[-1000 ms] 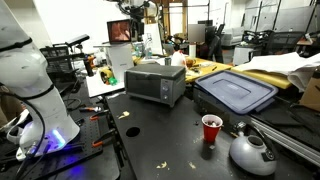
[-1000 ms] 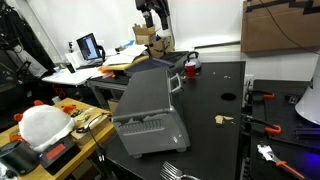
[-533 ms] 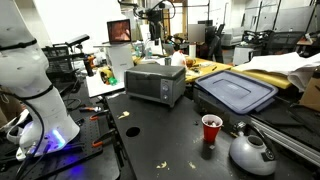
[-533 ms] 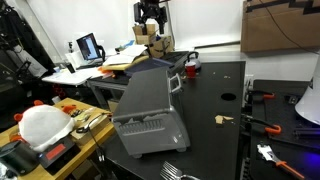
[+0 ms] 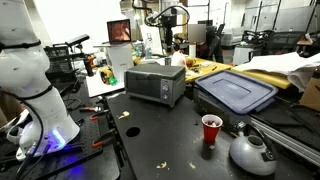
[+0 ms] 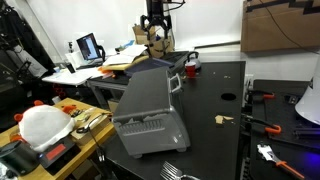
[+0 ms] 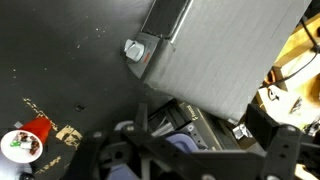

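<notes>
Pincer (image 6: 153, 25) has drifted sideways this past second, wide open and empty, hanging well above the toaster oven (image 5: 155, 83); red cup (image 5: 211, 128) sits further off, nothing touched.

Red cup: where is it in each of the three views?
In an exterior view: red cup low, right of centre.
In an exterior view: upper middle, slightly right of centre.
Wrist view: bottom-left corner.
Shared landmark: the grey toaster oven.
</notes>
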`<state>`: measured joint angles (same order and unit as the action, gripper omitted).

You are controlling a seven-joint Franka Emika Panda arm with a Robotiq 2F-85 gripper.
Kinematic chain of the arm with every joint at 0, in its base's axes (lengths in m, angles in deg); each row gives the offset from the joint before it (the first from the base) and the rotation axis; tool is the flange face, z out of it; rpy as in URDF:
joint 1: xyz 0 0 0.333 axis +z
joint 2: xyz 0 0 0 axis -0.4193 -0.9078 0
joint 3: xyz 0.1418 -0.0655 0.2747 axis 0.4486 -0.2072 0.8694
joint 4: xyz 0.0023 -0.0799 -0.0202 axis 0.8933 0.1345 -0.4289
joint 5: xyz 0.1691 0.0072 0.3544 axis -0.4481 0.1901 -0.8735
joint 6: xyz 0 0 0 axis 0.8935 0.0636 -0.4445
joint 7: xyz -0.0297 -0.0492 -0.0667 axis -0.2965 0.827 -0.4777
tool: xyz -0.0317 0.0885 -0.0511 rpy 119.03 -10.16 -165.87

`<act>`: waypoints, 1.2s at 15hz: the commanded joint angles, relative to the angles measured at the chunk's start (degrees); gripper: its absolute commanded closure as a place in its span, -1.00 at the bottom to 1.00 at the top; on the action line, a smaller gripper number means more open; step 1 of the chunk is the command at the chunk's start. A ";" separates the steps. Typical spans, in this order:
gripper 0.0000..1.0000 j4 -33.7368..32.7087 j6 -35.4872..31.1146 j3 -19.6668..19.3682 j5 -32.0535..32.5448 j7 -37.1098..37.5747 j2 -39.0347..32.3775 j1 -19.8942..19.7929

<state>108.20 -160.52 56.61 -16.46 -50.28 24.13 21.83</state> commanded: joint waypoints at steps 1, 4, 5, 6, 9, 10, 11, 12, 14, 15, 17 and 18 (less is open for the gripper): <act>-1.00 -1.64 -1.52 -2.05 -1.07 5.78 -1.81 -1.69; -1.00 -0.78 -3.22 -4.11 -1.30 8.86 -2.20 -3.39; -1.00 -0.57 -3.81 -4.73 -1.19 10.01 -2.38 -3.86; -1.00 -0.26 -4.52 -5.34 -1.16 11.07 -2.54 -4.36; -1.00 0.17 -5.92 -6.77 -0.82 13.95 -3.06 -5.39; -1.00 0.35 -6.64 -7.25 -0.27 15.02 -3.26 -5.61; -1.00 0.47 -7.48 -7.65 0.10 15.86 -3.52 -5.81; -1.00 0.49 -8.35 -8.10 0.82 16.87 -3.85 -6.03; -1.00 0.55 -9.86 -9.05 1.67 18.79 -4.49 -6.42; -1.00 0.55 -10.46 -9.51 1.98 19.64 -4.86 -6.72; -1.00 0.52 -11.47 -10.62 2.38 21.43 -5.68 -7.31; -1.00 0.61 -12.05 -11.11 2.42 22.25 -6.10 -7.67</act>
<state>108.25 -170.41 46.57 -15.28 -32.18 18.56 14.79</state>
